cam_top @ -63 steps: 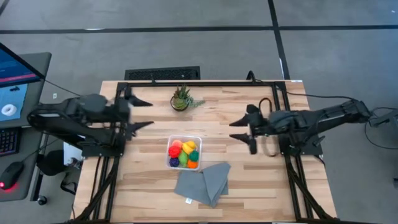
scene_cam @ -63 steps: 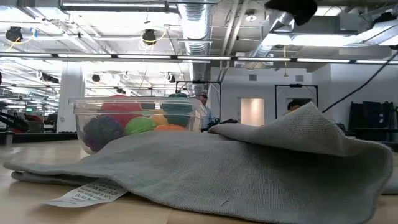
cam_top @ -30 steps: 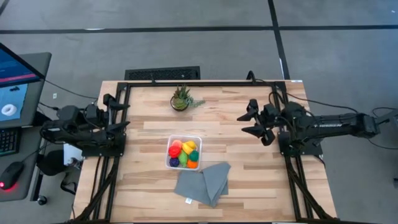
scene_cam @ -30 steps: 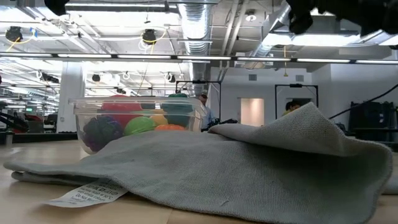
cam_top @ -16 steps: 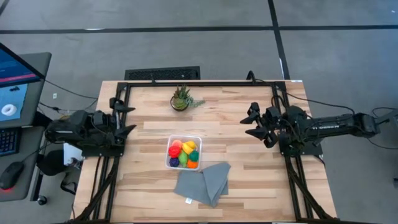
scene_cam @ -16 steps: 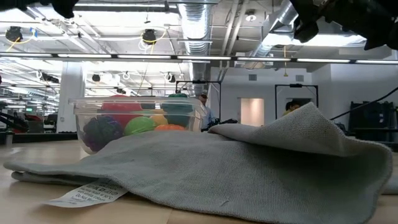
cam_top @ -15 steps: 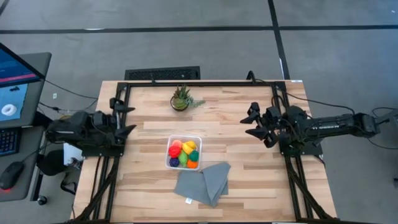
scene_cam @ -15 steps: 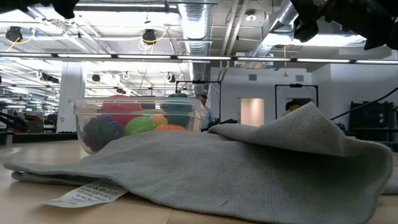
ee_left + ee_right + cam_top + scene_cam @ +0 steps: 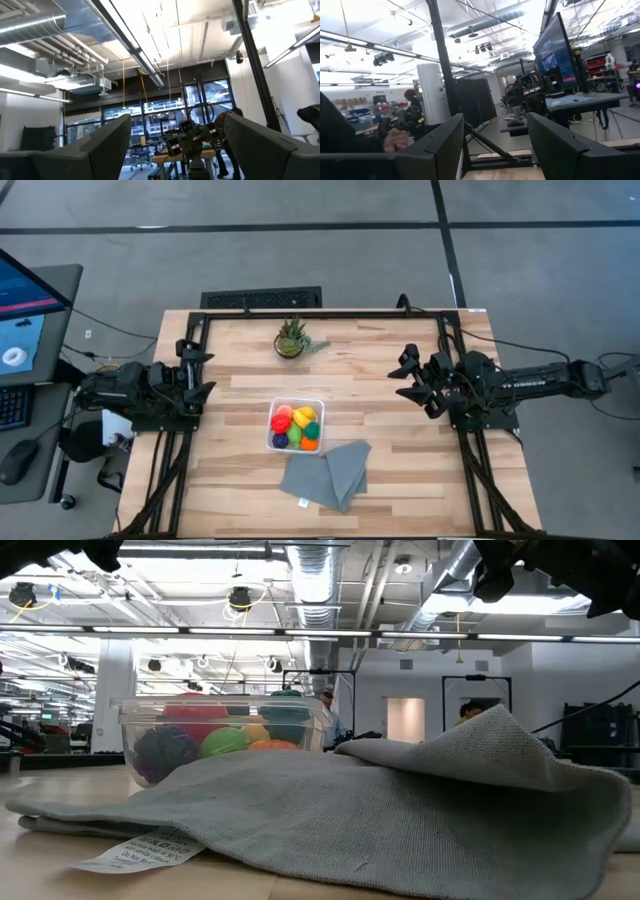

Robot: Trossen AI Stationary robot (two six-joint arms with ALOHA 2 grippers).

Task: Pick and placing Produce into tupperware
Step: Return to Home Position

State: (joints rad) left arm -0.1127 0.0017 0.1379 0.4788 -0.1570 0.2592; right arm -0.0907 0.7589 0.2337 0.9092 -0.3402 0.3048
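Note:
The tupperware [image 9: 297, 400] stands on the table's middle, near the front, with the produce [image 9: 294, 426] inside: red, yellow, green, purple and orange pieces. The low view shows the tupperware [image 9: 140, 720] and the produce [image 9: 222, 741] behind the cloth. My left gripper [image 9: 201, 371] hovers open over the table's left edge, well left of the tupperware. My right gripper [image 9: 408, 376] hovers open by the right edge, far from it. Both wrist views look into the room past empty fingers: left gripper [image 9: 175, 150], right gripper [image 9: 495, 150].
A folded grey cloth [image 9: 326, 472] lies just in front of the tupperware, toward the near edge, and fills the low view as the grey cloth [image 9: 400, 810]. A spiky potted plant [image 9: 291, 338] stands at the far middle. Black frame rails [image 9: 320, 313] border the table.
My left arm has sunk a little and my right arm has risen a little at their sides of the table. My left gripper has also tipped and edged slightly away from the table's middle. Both grippers stay open and empty. The tupperware, produce and cloth have not moved.

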